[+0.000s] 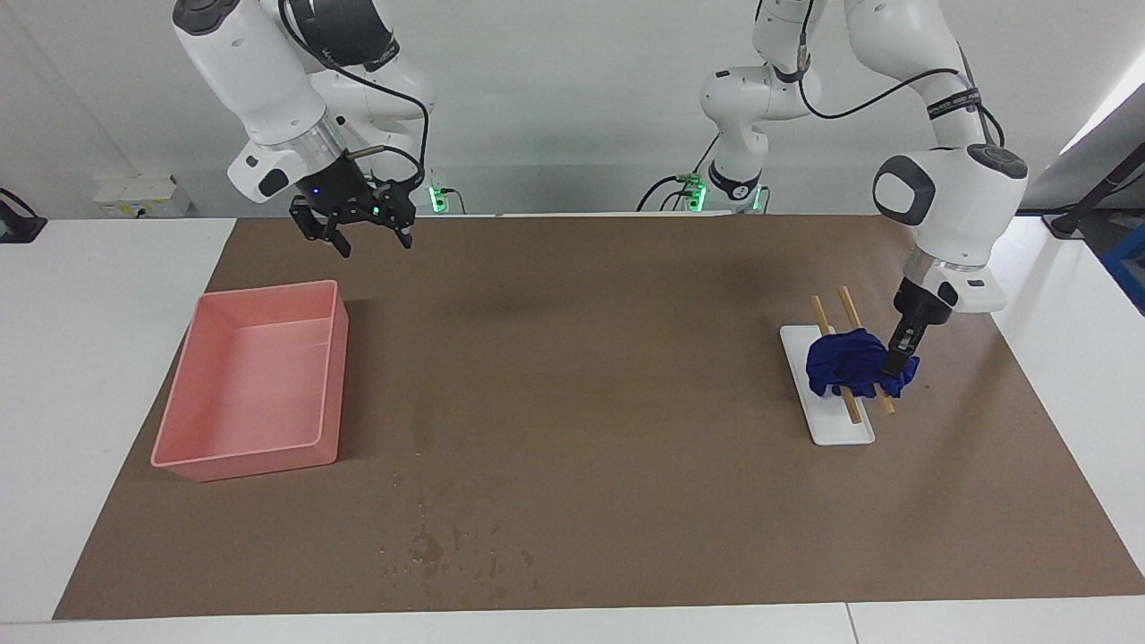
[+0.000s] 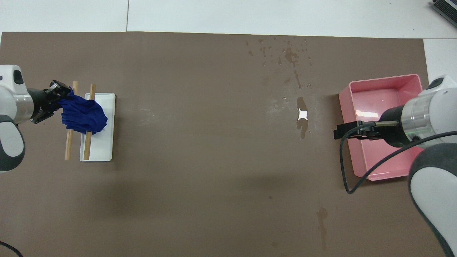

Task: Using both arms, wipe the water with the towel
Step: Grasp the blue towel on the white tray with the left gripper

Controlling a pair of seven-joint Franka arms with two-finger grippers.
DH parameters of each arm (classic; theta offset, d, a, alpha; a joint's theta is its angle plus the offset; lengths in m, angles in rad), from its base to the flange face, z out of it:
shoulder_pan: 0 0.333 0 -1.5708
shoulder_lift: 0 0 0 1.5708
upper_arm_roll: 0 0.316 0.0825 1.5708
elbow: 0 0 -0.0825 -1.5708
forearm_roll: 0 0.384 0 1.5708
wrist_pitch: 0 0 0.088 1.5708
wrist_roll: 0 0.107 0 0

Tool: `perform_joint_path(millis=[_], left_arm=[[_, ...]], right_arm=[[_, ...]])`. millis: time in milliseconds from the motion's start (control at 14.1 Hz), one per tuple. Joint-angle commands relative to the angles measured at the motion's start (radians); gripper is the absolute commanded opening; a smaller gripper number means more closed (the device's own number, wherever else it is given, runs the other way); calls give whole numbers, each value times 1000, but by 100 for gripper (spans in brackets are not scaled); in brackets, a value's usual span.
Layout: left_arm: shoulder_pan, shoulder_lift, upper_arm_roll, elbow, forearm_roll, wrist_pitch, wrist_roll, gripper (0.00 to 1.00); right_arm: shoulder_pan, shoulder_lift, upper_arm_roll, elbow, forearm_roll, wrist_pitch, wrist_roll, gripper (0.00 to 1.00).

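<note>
Left gripper (image 1: 897, 368) has its fingers pinched on the towel (image 1: 850, 362), which lies across two wooden sticks (image 1: 831, 358) on the white tray (image 1: 836, 427). Lift straight up so the sticks don't drag. Water (image 1: 428, 544) is well apart, toward the right arm's end. Right gripper (image 1: 358, 234) waits, fingers apart, by the pink bin (image 1: 255, 447).
</note>
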Motion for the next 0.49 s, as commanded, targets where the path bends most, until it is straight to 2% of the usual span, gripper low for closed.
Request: perform_joint_path(millis=[0,212,424], left_arm=[[-8,-5,-2,93,-76,-156,-1,0],[2,-21,1,170,-266,-250,-30,0],[-9,-51,-10,226,-324,-258,-296,0]], right_arm=[[-5,-31,5,-39,-2,30,-18,100],[-5,-31,5,-40,-2,30,-23,100],[-5,-32,5,-42,-1,30,-14,100]])
